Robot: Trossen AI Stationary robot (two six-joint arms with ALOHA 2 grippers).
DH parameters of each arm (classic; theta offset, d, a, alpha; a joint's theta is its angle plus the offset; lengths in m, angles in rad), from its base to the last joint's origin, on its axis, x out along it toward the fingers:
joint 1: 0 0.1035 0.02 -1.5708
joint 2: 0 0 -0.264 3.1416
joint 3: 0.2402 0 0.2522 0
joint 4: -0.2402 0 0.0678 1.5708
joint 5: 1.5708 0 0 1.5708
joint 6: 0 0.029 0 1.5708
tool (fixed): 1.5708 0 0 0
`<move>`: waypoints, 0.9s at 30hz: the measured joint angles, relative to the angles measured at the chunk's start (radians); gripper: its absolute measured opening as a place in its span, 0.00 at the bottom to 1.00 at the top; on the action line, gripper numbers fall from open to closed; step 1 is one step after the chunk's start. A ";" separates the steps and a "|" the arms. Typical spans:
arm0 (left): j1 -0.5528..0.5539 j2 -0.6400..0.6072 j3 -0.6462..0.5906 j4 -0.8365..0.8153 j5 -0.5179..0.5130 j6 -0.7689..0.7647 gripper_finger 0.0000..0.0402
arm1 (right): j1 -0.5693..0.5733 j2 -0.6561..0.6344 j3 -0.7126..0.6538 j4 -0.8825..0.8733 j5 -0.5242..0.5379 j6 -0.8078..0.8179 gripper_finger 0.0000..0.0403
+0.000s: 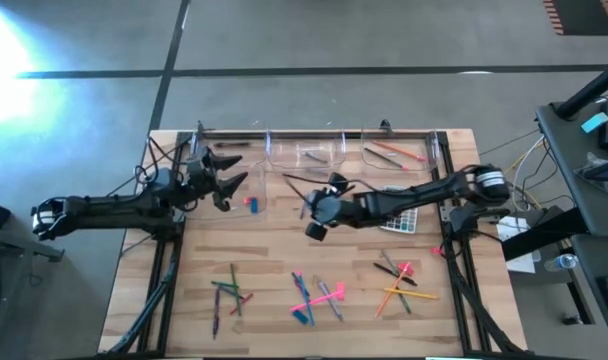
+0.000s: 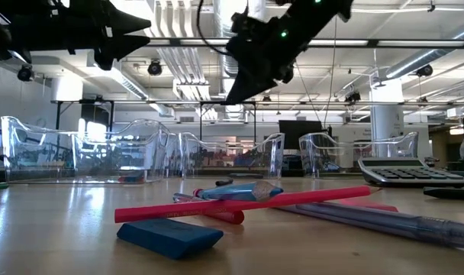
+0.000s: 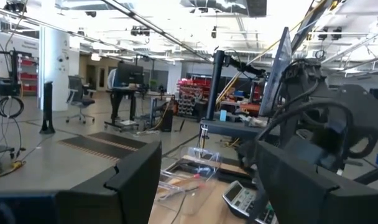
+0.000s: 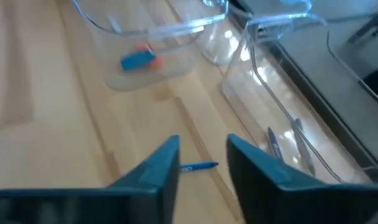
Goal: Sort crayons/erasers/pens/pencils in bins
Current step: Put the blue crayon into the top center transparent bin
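Right tool, jaws narrowly parted, empty, hovers beside the clear plastic bins; left tool waits wide nearby.

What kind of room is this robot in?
Probably a big robotics lab or workshop: bare ceiling pipes overhead, desks with office chairs behind, and a wooden test table holding clear bins.

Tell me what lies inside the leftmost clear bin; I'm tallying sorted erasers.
Inside the leftmost clear plastic bin lie a chunky blue eraser and a small orange-red piece touching it. The bin is partly hidden by the left arm.
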 joint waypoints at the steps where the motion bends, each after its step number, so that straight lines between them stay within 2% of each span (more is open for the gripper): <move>1: 0.000 0.002 0.000 0.000 0.000 -0.001 0.61 | -0.004 0.023 0.032 -0.036 0.000 0.000 0.38; 7: 0.000 0.002 0.001 -0.002 0.000 -0.025 0.61 | -0.031 0.139 0.195 -0.168 0.000 0.059 0.63; 12: 0.000 0.002 0.001 -0.004 0.001 -0.025 0.61 | -0.071 0.190 0.239 -0.207 -0.030 0.134 0.75; 18: 0.000 0.001 0.001 -0.006 0.004 -0.026 0.61 | -0.105 0.198 0.222 -0.201 -0.061 0.285 0.79; 23: 0.000 0.001 0.001 -0.005 0.006 -0.026 0.61 | -0.142 0.198 0.183 -0.195 -0.048 0.405 0.77; 27: 0.000 0.001 0.001 -0.003 0.006 -0.027 0.61 | -0.162 0.197 0.125 -0.120 -0.052 0.484 0.75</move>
